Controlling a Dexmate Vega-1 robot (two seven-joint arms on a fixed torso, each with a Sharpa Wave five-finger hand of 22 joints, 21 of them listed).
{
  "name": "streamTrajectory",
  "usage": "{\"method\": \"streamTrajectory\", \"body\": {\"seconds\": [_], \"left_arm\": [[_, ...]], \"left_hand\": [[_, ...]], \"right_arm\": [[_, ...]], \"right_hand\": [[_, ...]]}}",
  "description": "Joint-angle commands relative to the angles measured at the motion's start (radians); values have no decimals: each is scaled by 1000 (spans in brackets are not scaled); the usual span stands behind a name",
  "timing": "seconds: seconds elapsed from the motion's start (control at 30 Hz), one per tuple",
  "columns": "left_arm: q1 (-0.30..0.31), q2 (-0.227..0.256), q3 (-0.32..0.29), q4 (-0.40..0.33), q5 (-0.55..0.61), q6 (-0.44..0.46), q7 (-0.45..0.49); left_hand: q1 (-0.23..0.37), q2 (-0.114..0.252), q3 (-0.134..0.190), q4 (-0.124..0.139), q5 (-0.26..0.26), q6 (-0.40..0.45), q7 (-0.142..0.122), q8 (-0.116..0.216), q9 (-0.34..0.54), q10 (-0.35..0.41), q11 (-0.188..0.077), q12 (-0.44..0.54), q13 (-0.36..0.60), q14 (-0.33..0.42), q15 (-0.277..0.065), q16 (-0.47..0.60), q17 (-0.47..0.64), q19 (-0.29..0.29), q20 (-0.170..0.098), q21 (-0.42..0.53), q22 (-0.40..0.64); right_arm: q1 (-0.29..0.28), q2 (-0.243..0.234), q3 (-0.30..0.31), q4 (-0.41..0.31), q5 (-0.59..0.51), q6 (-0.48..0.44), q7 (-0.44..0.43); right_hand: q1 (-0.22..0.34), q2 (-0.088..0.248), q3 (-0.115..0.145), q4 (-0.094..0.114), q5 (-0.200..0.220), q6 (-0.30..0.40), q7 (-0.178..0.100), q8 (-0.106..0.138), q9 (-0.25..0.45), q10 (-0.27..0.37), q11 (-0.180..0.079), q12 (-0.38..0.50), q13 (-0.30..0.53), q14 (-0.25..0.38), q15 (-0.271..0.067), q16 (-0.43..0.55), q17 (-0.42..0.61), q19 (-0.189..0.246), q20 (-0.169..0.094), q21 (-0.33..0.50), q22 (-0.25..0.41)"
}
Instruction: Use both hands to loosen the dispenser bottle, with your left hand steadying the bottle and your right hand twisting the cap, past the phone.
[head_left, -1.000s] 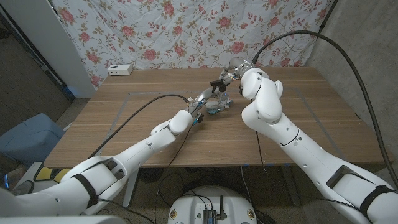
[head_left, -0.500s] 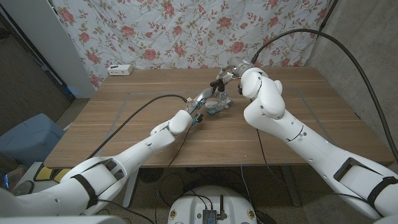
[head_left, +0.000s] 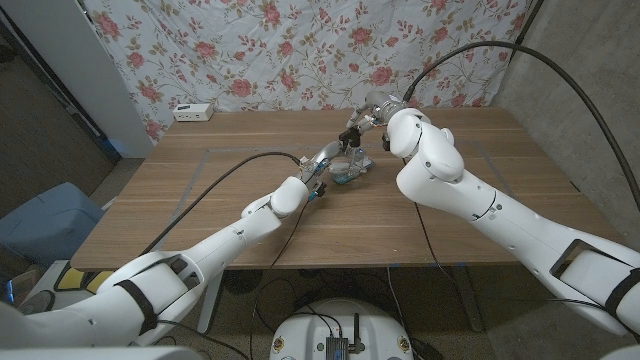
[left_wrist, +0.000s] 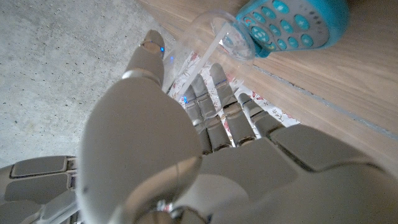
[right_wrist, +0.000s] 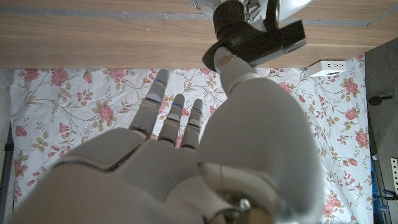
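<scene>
A clear dispenser bottle (head_left: 349, 163) with a black pump cap (head_left: 352, 133) stands at the middle of the wooden table (head_left: 200, 210). A blue toy phone (head_left: 341, 179) lies right in front of it, its keypad (left_wrist: 281, 22) close to the bottle's base (left_wrist: 208, 28). My left hand (head_left: 322, 166) holds the bottle low down, thumb on one side and fingers (left_wrist: 219, 93) on the other. My right hand (head_left: 376, 118) is up at the pump cap (right_wrist: 252, 38). Its thumb (right_wrist: 225, 67) touches the cap's collar while the other fingers (right_wrist: 175, 115) stretch straight, away from it.
A white power strip (head_left: 194, 112) lies at the table's far left edge, in front of the floral cloth (head_left: 300, 50). The left arm's black cable (head_left: 230, 175) trails over the table. Bare wood lies to both sides of the bottle.
My right arm's elbow and forearm have swung out to the right while the hand stays at the cap. The left hand and the bottle have not moved.
</scene>
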Motion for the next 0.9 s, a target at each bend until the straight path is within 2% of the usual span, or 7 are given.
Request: {"method": "streamTrajectory", "body": {"seconds": [0.03, 0.37, 0.7, 0.8, 0.9], "left_arm": [[4, 1, -1, -10, 2, 10, 6], [6, 2, -1, -13, 4, 9, 11], [17, 9, -5, -34, 9, 16, 22], [23, 12, -6, -44, 11, 20, 25], [28, 16, -8, -54, 12, 24, 26]], "left_hand": [[-1, 146, 65, 61, 2, 47, -7, 11, 1, 39, -29, 4, 3, 55, -116, 7, 3, 3, -50, -1, 1], [-2, 144, 66, 62, 0, 50, -9, 12, 1, 43, -29, 5, 2, 59, -117, 6, 1, 3, -50, -2, 1], [1, 141, 64, 60, -3, 57, -12, 15, 0, 49, -32, 7, 2, 61, -120, 7, 2, 4, -53, -1, 2], [2, 139, 65, 59, -3, 61, -13, 17, 0, 49, -31, 7, 3, 63, -121, 7, 1, 4, -54, -1, 2], [2, 139, 65, 59, -5, 61, -12, 17, 0, 51, -31, 7, 1, 64, -122, 7, 0, 4, -53, -1, 1]], "right_arm": [[65, -70, -59, -32, 156, -43, -113], [116, -114, -104, -62, 248, -83, -178], [155, -148, -137, -94, 322, -126, -254], [172, -158, -150, -108, 343, -144, -270], [187, -169, -158, -123, 369, -163, -283]], "right_hand": [[15, 0, 7, 4, 3, 0, -9, -5, -2, 1, -8, -1, 3, -1, -7, 4, 5, -9, -3, -1, 4], [17, 3, 2, 9, 4, -50, -11, -36, -12, -8, -11, -7, 3, -8, -5, 5, 6, -26, -2, -3, 4], [-9, -1, -16, 23, 0, -115, -13, -75, -19, -15, -11, -11, 4, -10, 0, 8, 8, -31, 1, 1, 4], [-16, -1, -20, 26, 0, -123, -13, -80, -19, -16, -10, -11, 4, -10, 2, 8, 8, -31, 1, 1, 4], [-36, -3, -31, 33, -2, -148, -13, -96, -21, -19, -1, -12, 4, -10, 4, 9, 9, -30, 3, 3, 4]]}}
